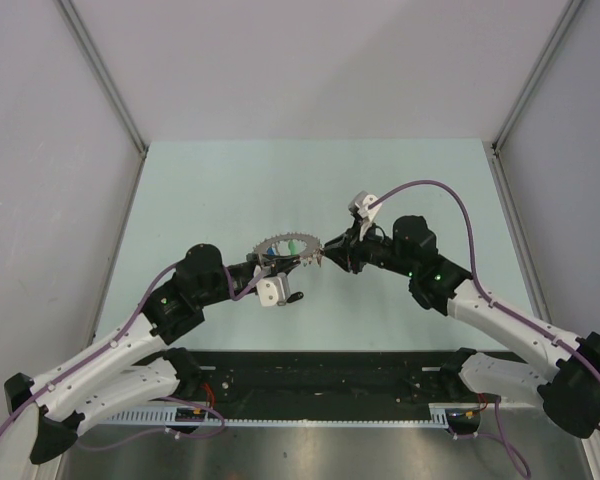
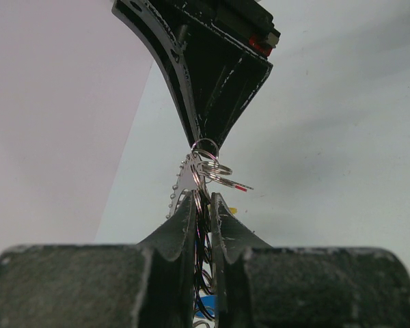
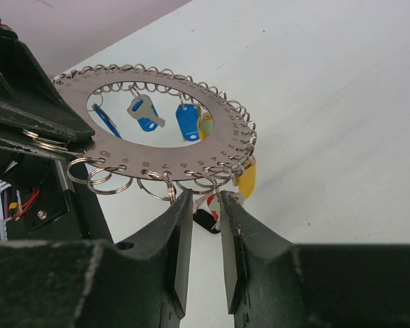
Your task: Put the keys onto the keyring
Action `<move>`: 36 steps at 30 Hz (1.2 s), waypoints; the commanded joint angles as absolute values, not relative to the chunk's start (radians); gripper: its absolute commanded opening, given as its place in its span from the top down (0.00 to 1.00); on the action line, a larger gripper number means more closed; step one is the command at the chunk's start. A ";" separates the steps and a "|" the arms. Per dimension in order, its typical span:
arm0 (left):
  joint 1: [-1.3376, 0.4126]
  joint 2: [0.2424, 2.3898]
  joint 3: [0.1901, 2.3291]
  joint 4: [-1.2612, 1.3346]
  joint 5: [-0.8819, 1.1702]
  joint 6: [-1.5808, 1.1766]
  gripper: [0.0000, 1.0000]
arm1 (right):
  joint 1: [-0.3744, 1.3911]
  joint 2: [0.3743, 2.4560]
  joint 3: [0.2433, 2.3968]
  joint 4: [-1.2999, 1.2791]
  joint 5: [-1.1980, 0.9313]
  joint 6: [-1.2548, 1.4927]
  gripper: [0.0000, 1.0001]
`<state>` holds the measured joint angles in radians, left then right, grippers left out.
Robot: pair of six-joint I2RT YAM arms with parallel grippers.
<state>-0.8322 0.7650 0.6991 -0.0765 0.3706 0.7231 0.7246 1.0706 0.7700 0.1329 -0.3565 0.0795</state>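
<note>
Your right gripper [image 3: 203, 199]: jaws slightly apart at keyring [image 3: 222, 140] edge. Your left gripper [image 2: 203, 199] clamped on keyring; blue keys [image 3: 186, 123] hanging.

keyring [image 3: 229, 137]: silver-grey plate, stamped numerals along the rim, silver wire loops round the edge
keys [image 3: 188, 121]: 3 blue heads, silver blades
yellow head [image 3: 247, 179]: plain yellow, at 4 o'clock of the keyring
table [image 1: 230, 190]: pale mint green
cables [image 1: 430, 182]: purple
left gripper [image 2: 203, 198]: black
right gripper [image 3: 205, 198]: black
</note>
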 commanded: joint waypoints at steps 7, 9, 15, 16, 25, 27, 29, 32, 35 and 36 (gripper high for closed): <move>-0.836 0.747 0.712 -0.003 0.402 0.745 1.00 | 0.727 1.078 0.815 0.196 -0.376 0.083 0.72; -0.836 0.747 0.713 -0.006 0.405 0.744 0.99 | 0.727 1.081 0.815 0.210 -0.385 0.081 0.72; -0.836 0.747 0.713 -0.008 0.410 0.746 0.99 | 0.726 1.100 0.815 0.230 -0.405 0.080 0.72; -0.836 0.747 0.713 -0.006 0.411 0.744 1.00 | 0.724 1.103 0.813 0.230 -0.406 0.080 0.72; -0.836 0.742 0.710 -0.003 0.385 0.747 1.00 | 0.726 1.094 0.815 0.219 -0.384 0.069 0.96; -0.836 0.739 0.710 -0.006 0.374 0.746 1.00 | 0.723 1.069 0.815 0.212 -0.367 0.063 1.00; -0.836 0.741 0.710 -0.005 0.371 0.744 0.99 | 0.723 1.052 0.813 0.204 -0.339 0.055 1.00; -0.836 0.749 0.713 -0.003 0.371 0.735 1.00 | 0.732 1.028 0.815 0.209 -0.308 0.055 1.00; -0.836 0.750 0.713 -0.005 0.370 0.733 1.00 | 0.759 1.011 0.815 0.213 -0.246 0.038 1.00; -0.836 0.750 0.713 -0.005 0.367 0.735 1.00 | 0.770 1.005 0.813 0.213 -0.226 0.028 1.00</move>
